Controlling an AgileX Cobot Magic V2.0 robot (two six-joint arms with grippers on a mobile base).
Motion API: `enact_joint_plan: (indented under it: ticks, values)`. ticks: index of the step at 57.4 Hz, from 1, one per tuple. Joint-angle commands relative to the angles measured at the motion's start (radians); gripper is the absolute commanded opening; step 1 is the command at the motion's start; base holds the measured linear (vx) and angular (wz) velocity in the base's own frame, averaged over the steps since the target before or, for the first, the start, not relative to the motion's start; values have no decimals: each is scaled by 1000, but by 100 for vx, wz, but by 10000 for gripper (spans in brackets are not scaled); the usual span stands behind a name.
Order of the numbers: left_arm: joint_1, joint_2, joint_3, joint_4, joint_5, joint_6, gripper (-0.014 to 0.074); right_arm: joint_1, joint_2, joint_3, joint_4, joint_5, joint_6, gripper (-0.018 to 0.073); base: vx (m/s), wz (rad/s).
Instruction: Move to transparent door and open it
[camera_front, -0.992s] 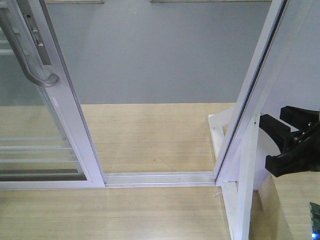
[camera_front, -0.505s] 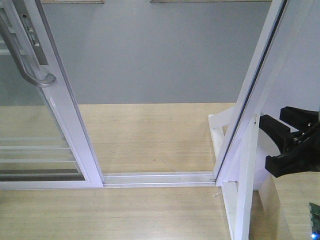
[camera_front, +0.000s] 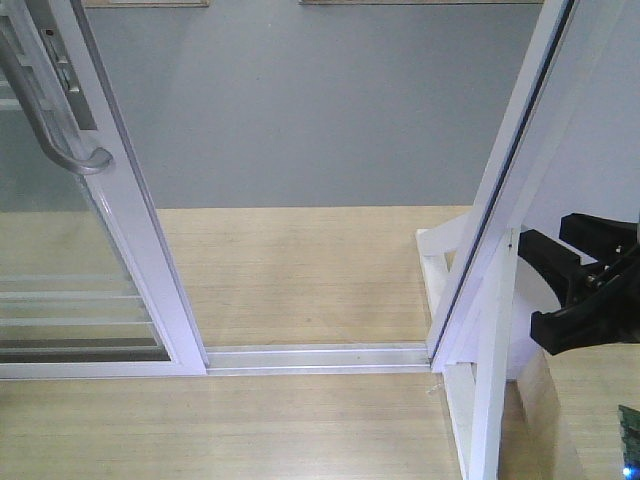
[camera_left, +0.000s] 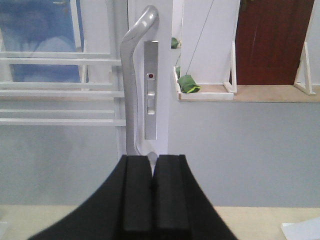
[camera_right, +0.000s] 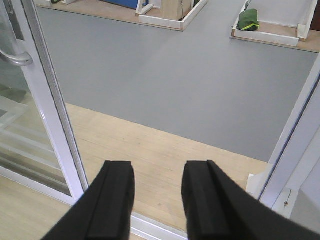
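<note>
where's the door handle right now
The curved silver handle sits at the upper left of the front view, on the transparent door stile left of the open gap. In the left wrist view it rises just above the left gripper.

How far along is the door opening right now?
Mostly done: the transparent door stands slid aside, leaving the floor track bare across a wide gap. In hand: the left gripper, fingers shut, is moving, clear of the pull handle. Left: the right gripper hangs open, idle.
</note>
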Motion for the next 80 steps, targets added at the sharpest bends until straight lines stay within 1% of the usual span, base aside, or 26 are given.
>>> enact_joint_plan:
  ticks: [1,10,13,16,17,19,27,62,65,69,71,74,77,80]
  values:
    - [-6,-71,76,9,-159,-3,-6,-4,-4,-28,-1,-74,2,320,0,0]
    - [-6,-232,283,6,-274,-3,-6,-4,-4,-28,-1,-74,2,320,0,0]
    - [-6,-237,344,6,-325,-3,-6,-4,-4,-28,-1,-72,2,320,0,0]
    - [-6,-230,392,6,-400,-7,-6,-4,-4,-28,-1,-66,2,320,0,0]
    - [-7,-233,397,6,-406,-7,-6,-4,-4,-28,-1,-66,2,320,0,0]
    - [-12,-234,390,6,-370,-7,-6,-4,-4,-28,-1,-65,2,320,0,0]
    - [-13,-233,389,6,-357,-5,-6,-4,-4,-28,-1,-63,2,320,0,0]
    - [-13,-233,389,6,-357,-5,-6,-5,-21,-14,-6,-69,2,317,0,0]
    - [-13,-233,389,6,-357,-5,-6,-24,-51,9,-47,-92,-11,291,0,0]
    - [-13,-233,389,6,-357,-5,-6,-74,-102,51,-63,-104,-9,233,0,0]
    - [-13,-233,389,6,-357,-5,-6,-107,-146,87,-63,-117,6,177,0,0]
    - [-13,-233,389,6,-357,-5,-6,-146,-214,133,-65,-137,23,127,0,0]
    - [-13,-233,389,6,-357,-5,-6,-188,-276,183,-70,-161,45,57,0,0]
    - [-13,-233,389,6,-357,-5,-6,-226,-351,227,-73,-173,47,4,0,0]
